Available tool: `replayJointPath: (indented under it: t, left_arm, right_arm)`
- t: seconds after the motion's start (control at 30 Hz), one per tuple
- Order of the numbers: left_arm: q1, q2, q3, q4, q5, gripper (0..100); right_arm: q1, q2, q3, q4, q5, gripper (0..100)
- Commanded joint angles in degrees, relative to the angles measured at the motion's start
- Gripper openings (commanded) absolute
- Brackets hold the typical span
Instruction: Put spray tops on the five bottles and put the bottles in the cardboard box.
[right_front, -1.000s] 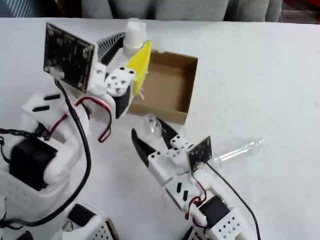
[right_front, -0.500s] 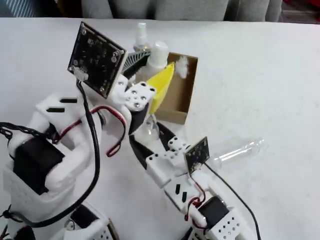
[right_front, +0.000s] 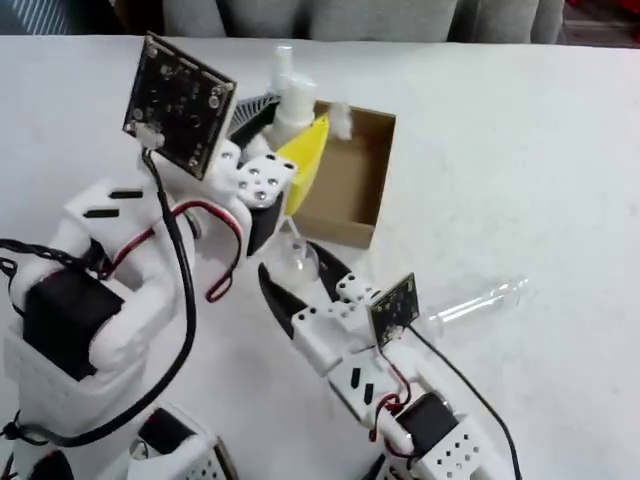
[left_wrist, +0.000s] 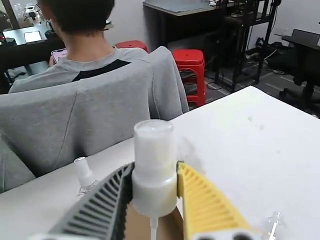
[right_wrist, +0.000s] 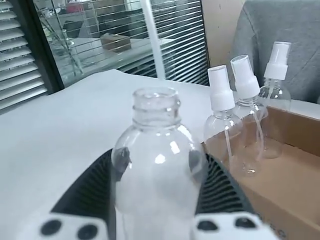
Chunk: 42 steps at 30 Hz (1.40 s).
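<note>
1. Although the camera board on the left wrist carries small marks, we cannot read them.
2. We see the left gripper clamped on a white spray top. Its grey and yellow fingers pinch the collar, the dip tube hangs below, and it is held above the far left part of the cardboard box.
3. We find the right gripper closed around the belly of a clear bottle, upright with its threaded neck open, just beside the box.
4. We count three capped bottles standing in the box, clear with white tops. One uncapped bottle lies on the table to the right.
</note>
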Motion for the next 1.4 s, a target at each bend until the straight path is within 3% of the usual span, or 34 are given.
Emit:
replayJointPath:
  t: [0.0,0.27,0.8,1.0,1.37]
  left_arm:
    - [-1.0,-1.0,0.2,0.1,0.6,2]
    - [1.0,-8.0,10.8,-1.1,0.7,2]
    - [2.4,-27.9,46.7,-15.8,1.1,2]
    - [6.7,-30.8,54.4,-20.7,1.1,2]
    - [5.9,-36.2,61.8,-22.0,0.8,2]
  right_arm:
    - [-0.5,-0.6,0.8,0.2,0.8,1.5]
    - [-0.3,-0.9,0.8,0.2,0.8,1.5]
    - [-0.2,-0.7,0.8,0.2,0.8,1.5]
    - [-0.2,-0.9,0.8,0.2,0.8,1.5]
    - [-0.1,-0.9,0.8,0.2,0.8,1.5]
